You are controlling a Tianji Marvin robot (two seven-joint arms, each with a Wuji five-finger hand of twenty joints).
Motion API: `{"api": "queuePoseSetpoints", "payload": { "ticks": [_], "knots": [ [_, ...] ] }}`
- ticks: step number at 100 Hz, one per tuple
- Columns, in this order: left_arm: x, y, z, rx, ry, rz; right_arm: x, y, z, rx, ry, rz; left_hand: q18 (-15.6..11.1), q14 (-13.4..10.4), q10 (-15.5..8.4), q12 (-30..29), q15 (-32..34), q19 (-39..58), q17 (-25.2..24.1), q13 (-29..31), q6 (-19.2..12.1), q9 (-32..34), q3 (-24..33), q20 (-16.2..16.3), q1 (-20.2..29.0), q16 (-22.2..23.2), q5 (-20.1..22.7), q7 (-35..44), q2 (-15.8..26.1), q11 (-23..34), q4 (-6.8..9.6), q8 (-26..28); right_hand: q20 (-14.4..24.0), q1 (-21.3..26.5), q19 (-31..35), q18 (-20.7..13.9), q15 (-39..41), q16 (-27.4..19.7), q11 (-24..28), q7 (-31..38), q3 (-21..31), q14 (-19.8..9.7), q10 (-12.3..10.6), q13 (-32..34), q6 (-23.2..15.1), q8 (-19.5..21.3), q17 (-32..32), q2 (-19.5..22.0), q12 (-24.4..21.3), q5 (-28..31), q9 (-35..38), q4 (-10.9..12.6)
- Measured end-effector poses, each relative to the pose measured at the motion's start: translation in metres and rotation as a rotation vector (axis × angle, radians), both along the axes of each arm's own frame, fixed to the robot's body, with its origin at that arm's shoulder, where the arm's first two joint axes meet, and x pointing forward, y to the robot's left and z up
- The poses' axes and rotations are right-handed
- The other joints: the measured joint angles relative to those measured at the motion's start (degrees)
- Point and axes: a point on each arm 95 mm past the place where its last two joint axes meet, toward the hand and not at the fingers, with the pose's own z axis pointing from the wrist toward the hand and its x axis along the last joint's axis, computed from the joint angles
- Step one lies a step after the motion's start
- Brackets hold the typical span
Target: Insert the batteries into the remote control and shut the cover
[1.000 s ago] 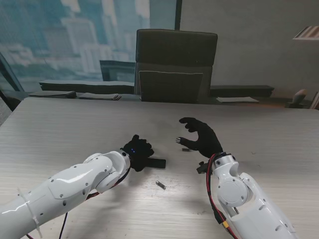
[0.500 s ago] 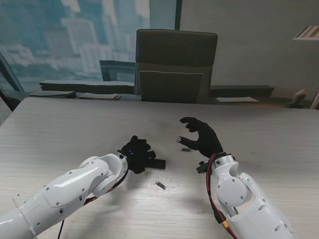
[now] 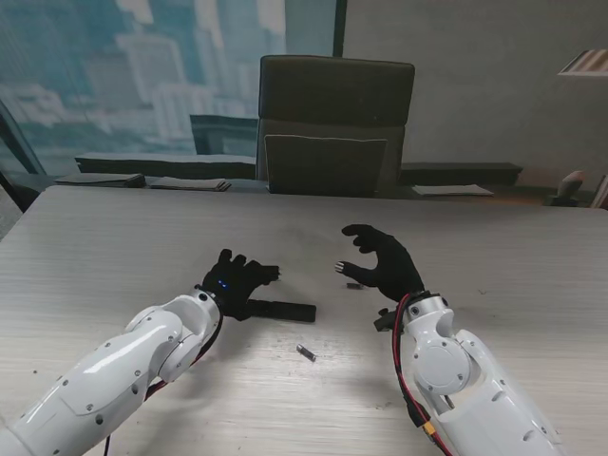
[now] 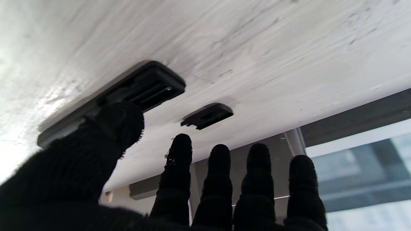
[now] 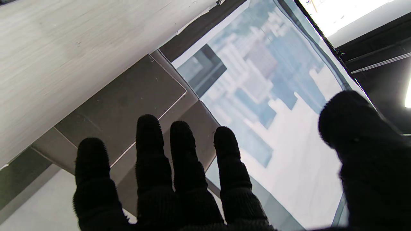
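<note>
Remote control (image 3: 282, 309) lies flat, battery bay (image 4: 151, 93) open.

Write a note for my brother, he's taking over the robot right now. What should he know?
Left hand: open, fingers spread, over the remote's left end, holding nothing.
Right hand: open, raised off the table, holding nothing.
Remote: flat on the table, battery bay open as seen from the left wrist.
Cover: loose on the table, apart from the remote.
One battery lies nearer to me than the remote.
Done: nothing installed that I can see.
Left: load batteries, close cover.
</note>
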Motion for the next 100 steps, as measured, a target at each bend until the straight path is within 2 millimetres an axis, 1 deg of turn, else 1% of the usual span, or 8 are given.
{"api": "queuePoseSetpoints", "payload": {
  "ticks": [11, 27, 48, 57, 67, 75, 87, 100],
  "knots": [
    [-0.002, 0.012, -0.003, -0.022, -0.013, 0.056, 0.0, 0.001, -0.001, -0.009, 0.004, 0.001, 0.0, 0.2, 0.0, 0.0, 0.0, 0.0, 0.0, 0.0, 0.0, 0.0, 0.0, 0.0, 0.0, 0.0, 0.0, 0.0, 0.0, 0.0, 0.0, 0.0, 0.0, 1.5, 0.0, 0.0, 1.5, 0.0, 0.4, 0.1, 0.9, 0.0, 0.0, 1.1, 0.4, 0.0, 0.2, -0.1, 0.0, 0.7, 0.5, 0.0],
    [-0.007, 0.022, -0.009, -0.065, -0.019, 0.102, 0.001, 0.002, -0.003, -0.072, 0.001, 0.006, 0.0, 0.2, 0.1, 0.0, 0.0, 0.0, 0.0, 0.0, 0.0, 0.0, 0.0, 0.0, 0.0, 0.0, 1.2, 0.0, 0.0, 0.0, 0.0, 0.0, 0.8, 4.3, 1.7, 0.0, 9.2, 3.6, 4.6, 2.2, 4.3, 0.0, 0.1, 1.7, 0.6, 0.9, 2.6, -4.4, 2.0, 3.7, 0.6, 0.0],
    [-0.009, 0.026, -0.019, -0.122, 0.001, 0.133, 0.005, 0.004, -0.008, -0.179, -0.003, 0.006, 0.0, 0.2, 0.1, 0.0, 0.0, 0.0, 0.0, 0.0, 0.0, 0.0, 0.0, 0.0, 0.0, 0.0, 1.2, 0.0, 0.0, 0.0, 0.0, 0.0, 1.2, 7.2, 6.0, 0.0, 13.4, 3.7, 7.3, 3.4, 8.8, 0.0, 0.1, 1.7, 0.6, 3.2, 3.3, -9.1, 2.9, 6.8, 1.2, -0.1],
    [-0.01, 0.025, -0.021, -0.153, -0.022, 0.136, 0.008, 0.004, -0.01, -0.255, -0.007, 0.005, 0.0, 0.2, 0.2, 0.0, 0.0, 0.0, 0.0, 0.0, 0.0, 0.0, 0.0, 0.0, 0.0, 0.0, 1.2, 0.0, 0.0, 0.0, 0.0, 0.0, 0.4, 9.1, 10.1, -0.2, 15.2, 4.3, 8.6, 4.2, 10.5, -0.1, 0.1, 2.1, 0.6, 4.4, 3.2, -10.0, 3.6, 8.0, 1.3, -0.1],
    [-0.011, 0.025, -0.024, -0.189, -0.034, 0.143, 0.012, 0.005, -0.014, -0.374, -0.021, 0.001, 0.0, 0.2, 0.7, 0.0, 0.0, 0.0, 0.0, 0.0, 0.0, 0.0, 0.0, 0.0, 0.0, 0.0, 1.3, 0.0, 0.0, 0.0, 0.0, 0.0, -3.5, 10.2, 16.1, -0.4, 17.7, 5.0, 9.8, 4.8, 11.7, -0.1, 0.1, 2.9, 0.6, 5.5, 2.7, -11.2, 4.2, 8.7, 2.7, -0.1],
    [-0.012, 0.024, -0.025, -0.191, -0.027, 0.142, 0.016, 0.005, -0.02, -0.465, -0.03, 0.006, 0.0, 0.3, 0.7, 0.0, 0.0, 0.0, 0.0, 0.0, 0.0, 0.0, 0.0, 0.0, 0.0, 0.0, 1.6, 0.0, 0.0, 0.0, 0.0, 0.0, -4.4, 11.1, 20.7, -0.6, 21.5, 6.5, 11.6, 5.5, 12.3, -0.2, 0.1, 3.6, 0.5, 6.0, 2.7, -12.1, 5.5, 9.4, 3.2, -0.1],
    [-0.013, 0.027, -0.028, -0.197, -0.025, 0.14, 0.02, 0.003, -0.027, -0.641, -0.062, 0.018, 0.0, 0.3, 0.7, 0.0, 0.0, 0.0, 0.0, 0.0, 0.0, 0.0, 0.0, 0.0, 0.0, 0.0, 1.6, 0.0, 0.0, 0.0, 0.0, 0.0, -4.5, 12.0, 29.7, -2.1, 30.4, 10.2, 17.5, 6.5, 13.3, -1.2, 0.0, 5.6, -0.2, 6.2, 4.0, -12.9, 9.3, 10.9, 3.4, -0.1],
    [-0.015, 0.031, -0.03, -0.219, -0.041, 0.147, 0.025, -0.003, -0.031, -0.776, -0.079, 0.033, 0.0, 0.3, 0.8, 0.0, 0.0, -0.1, 0.0, 0.0, 0.0, 0.0, 0.0, 0.0, 0.0, 0.0, 2.6, -0.1, 0.0, 0.0, 0.0, 0.0, -5.1, 12.0, 33.3, -2.9, 34.2, 11.4, 19.8, 7.1, 13.9, -2.0, -0.1, 5.7, -0.8, 6.4, 4.6, -13.0, 11.3, 10.9, 3.4, -0.1]
  ]
}}
